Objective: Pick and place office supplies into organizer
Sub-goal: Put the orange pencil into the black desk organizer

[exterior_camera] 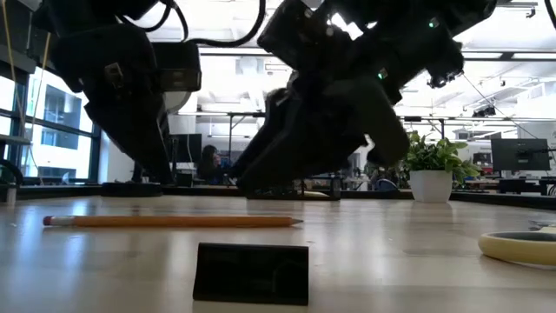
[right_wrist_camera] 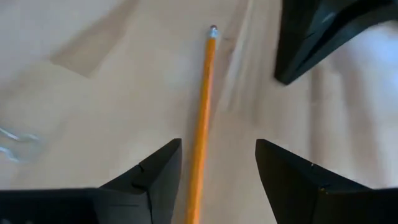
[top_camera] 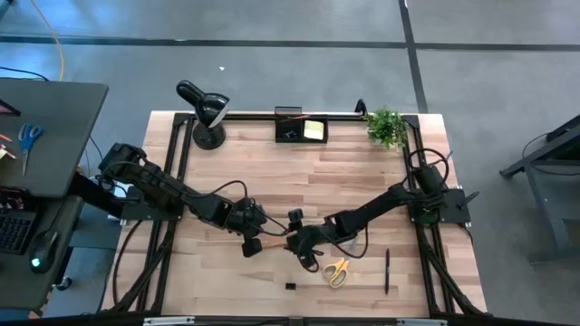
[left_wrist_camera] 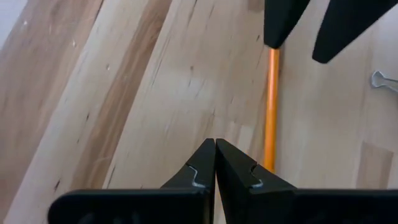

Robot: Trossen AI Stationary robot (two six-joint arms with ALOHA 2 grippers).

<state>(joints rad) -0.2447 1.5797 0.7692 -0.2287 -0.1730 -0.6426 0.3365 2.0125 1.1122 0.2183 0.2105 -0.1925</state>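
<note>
An orange pencil (right_wrist_camera: 203, 118) lies flat on the wooden table, its eraser end (right_wrist_camera: 213, 29) toward the table's left. My right gripper (right_wrist_camera: 217, 152) is open low over it, one finger on each side of the shaft, touching nothing. My left gripper (left_wrist_camera: 215, 146) is shut on nothing, just beside the pencil (left_wrist_camera: 270, 112) near its eraser end. The black organizer (top_camera: 292, 127) stands at the table's far edge with a yellow sticky-note pad (top_camera: 314, 129) in it. In the high view the two grippers (top_camera: 255, 235) (top_camera: 299, 243) meet mid-table.
Yellow-handled scissors (top_camera: 337, 270), a black pen (top_camera: 387, 270) and a black binder clip (top_camera: 291, 286) lie near the front edge. The clip's wire handle (left_wrist_camera: 385, 81) shows close to the pencil. A black desk lamp (top_camera: 207, 113) and a potted plant (top_camera: 387, 127) stand at the back.
</note>
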